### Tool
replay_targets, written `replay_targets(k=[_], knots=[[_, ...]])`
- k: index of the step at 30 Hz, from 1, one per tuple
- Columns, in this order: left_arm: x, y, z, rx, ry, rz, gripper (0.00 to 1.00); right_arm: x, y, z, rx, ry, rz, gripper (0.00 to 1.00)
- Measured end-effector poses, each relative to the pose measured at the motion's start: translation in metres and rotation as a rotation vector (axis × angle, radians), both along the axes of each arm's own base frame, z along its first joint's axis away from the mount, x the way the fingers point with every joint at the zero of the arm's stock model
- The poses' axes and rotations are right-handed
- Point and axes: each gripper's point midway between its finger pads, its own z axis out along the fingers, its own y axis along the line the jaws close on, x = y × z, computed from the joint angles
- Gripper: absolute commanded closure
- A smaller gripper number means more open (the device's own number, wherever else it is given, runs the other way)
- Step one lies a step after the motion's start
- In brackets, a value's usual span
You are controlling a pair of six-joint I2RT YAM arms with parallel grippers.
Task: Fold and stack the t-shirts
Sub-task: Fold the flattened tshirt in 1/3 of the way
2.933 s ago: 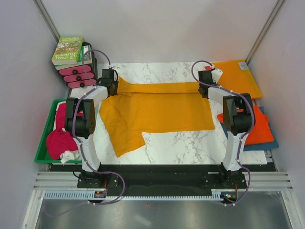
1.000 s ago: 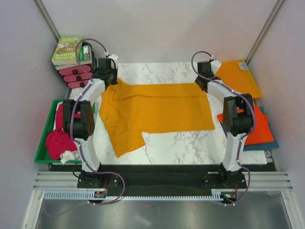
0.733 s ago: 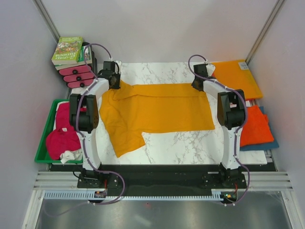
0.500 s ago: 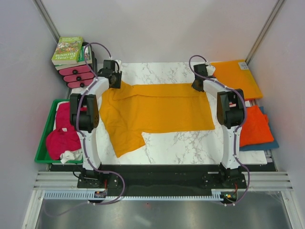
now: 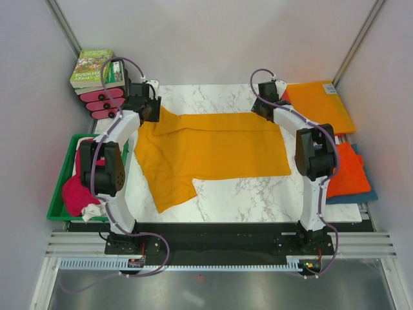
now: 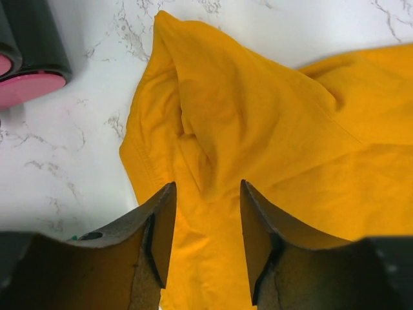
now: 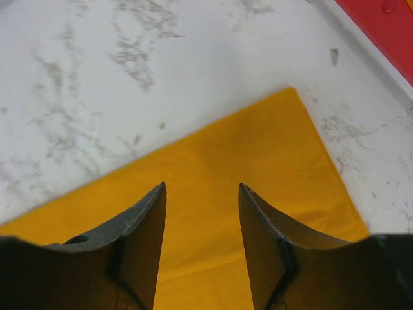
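Golden-orange t-shirt (image 5: 213, 145) spread on marble table (image 5: 258, 197). Left gripper (image 6: 206, 190) above its bunched far-left corner, right gripper (image 7: 201, 188) above far-right corner. Both part-open, holding nothing.

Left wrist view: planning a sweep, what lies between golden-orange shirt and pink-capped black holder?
Only bare marble table, from the holder to the shirt edge; the left wrist view shows it.

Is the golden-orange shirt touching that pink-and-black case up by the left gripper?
Apart. The left wrist view shows a strip of bare marble table between the edge of the golden-orange shirt and the pink-and-black case.
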Motion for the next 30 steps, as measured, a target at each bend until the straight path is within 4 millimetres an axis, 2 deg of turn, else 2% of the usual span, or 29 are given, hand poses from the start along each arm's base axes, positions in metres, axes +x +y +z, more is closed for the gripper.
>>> replay_targets(k=[1, 4, 6, 8, 9, 11, 18, 21, 26, 27, 30], knots=[[-0.004, 0.000, 0.005, -0.003, -0.010, -0.002, 0.58, -0.002, 0.009, 0.012, -0.001, -0.020, 0.022, 0.45], [-0.015, -0.001, 0.009, -0.006, -0.015, -0.016, 0.63, -0.014, 0.040, 0.047, 0.003, -0.083, 0.091, 0.48], [-0.024, -0.002, -0.002, -0.006, 0.015, -0.031, 0.64, -0.027, 0.064, 0.065, 0.004, -0.112, 0.146, 0.50], [-0.032, -0.001, -0.016, -0.001, 0.054, -0.040, 0.64, -0.041, 0.087, 0.073, -0.001, -0.125, 0.204, 0.50], [-0.036, -0.001, -0.023, 0.002, 0.072, -0.044, 0.64, -0.046, 0.095, 0.074, -0.006, -0.125, 0.227, 0.50], [-0.040, -0.002, -0.037, 0.007, 0.112, -0.058, 0.65, -0.062, 0.125, 0.071, -0.022, -0.116, 0.301, 0.50], [-0.039, -0.009, -0.068, -0.014, 0.182, -0.097, 0.67, -0.108, 0.200, 0.045, -0.072, -0.063, 0.473, 0.50], [-0.030, -0.013, -0.076, -0.022, 0.192, -0.108, 0.67, -0.116, 0.208, 0.029, -0.089, -0.027, 0.493, 0.51], [-0.019, -0.014, -0.083, -0.020, 0.194, -0.113, 0.70, -0.115, 0.204, 0.010, -0.121, 0.014, 0.480, 0.51], [-0.017, -0.014, -0.084, -0.019, 0.194, -0.113, 0.72, -0.115, 0.203, 0.009, -0.123, 0.017, 0.478, 0.51], [-0.016, -0.014, -0.088, -0.017, 0.199, -0.113, 0.88, -0.112, 0.205, 0.011, -0.120, 0.011, 0.474, 0.52]])
